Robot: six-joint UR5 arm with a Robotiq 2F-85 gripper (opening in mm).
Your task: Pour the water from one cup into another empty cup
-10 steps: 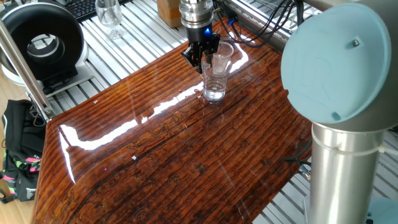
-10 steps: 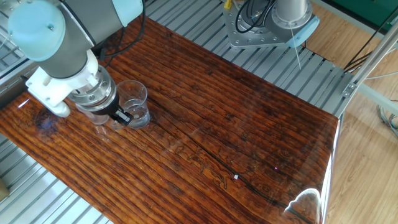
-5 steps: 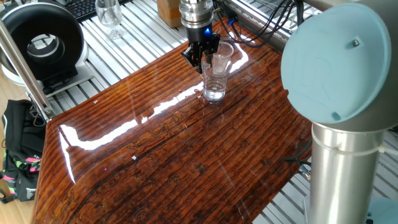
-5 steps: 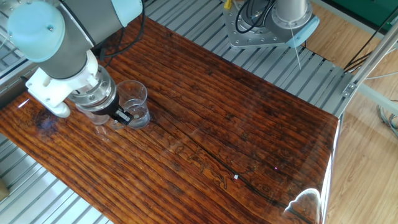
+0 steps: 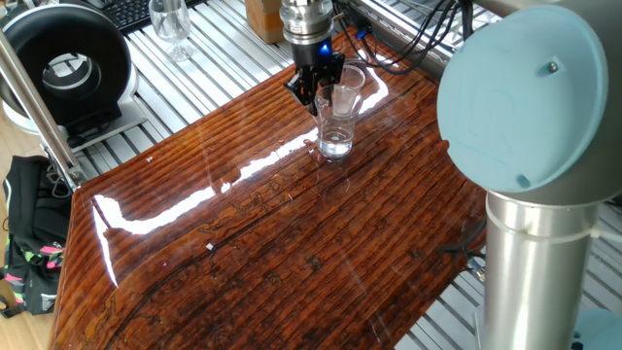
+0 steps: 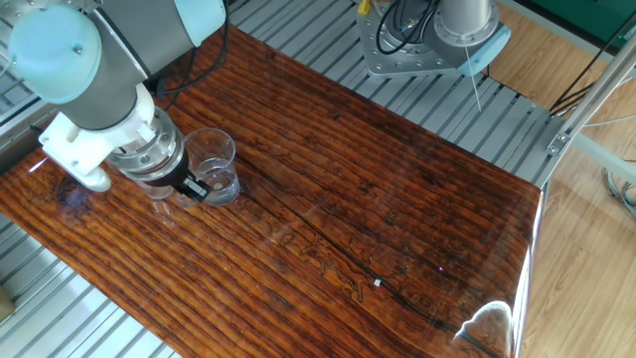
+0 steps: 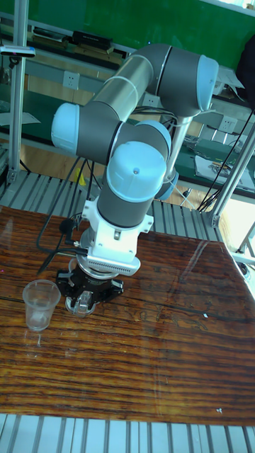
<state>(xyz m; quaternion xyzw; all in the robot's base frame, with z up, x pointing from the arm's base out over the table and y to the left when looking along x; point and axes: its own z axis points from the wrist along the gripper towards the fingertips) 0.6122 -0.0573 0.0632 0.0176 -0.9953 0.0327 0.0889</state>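
The tumbler (image 5: pixel 336 124) stands upright on the wooden table and holds a little water (image 5: pixel 336 148) at its base. It also shows in the other fixed view as the tumbler (image 6: pixel 213 165). The smaller cloudy cup (image 5: pixel 351 78) stands just behind it and looks empty; the tall view shows this cup (image 7: pixel 40 304) standing free. My gripper (image 5: pixel 316 97) points down between the two cups, close against the tumbler's side. One black finger (image 6: pixel 194 185) sits by the tumbler's rim. The gripper (image 7: pixel 88 301) has its fingers spread and holds nothing.
A stemmed glass (image 5: pixel 171 19) stands on the metal slats beyond the table's far corner, near a round black device (image 5: pixel 63 68). The arm's own base (image 6: pixel 433 45) is at the table's long side. A black bag (image 5: pixel 24 238) lies on the floor.
The arm has shifted a few pixels to the left in the other fixed view. Both cups stand where they were.
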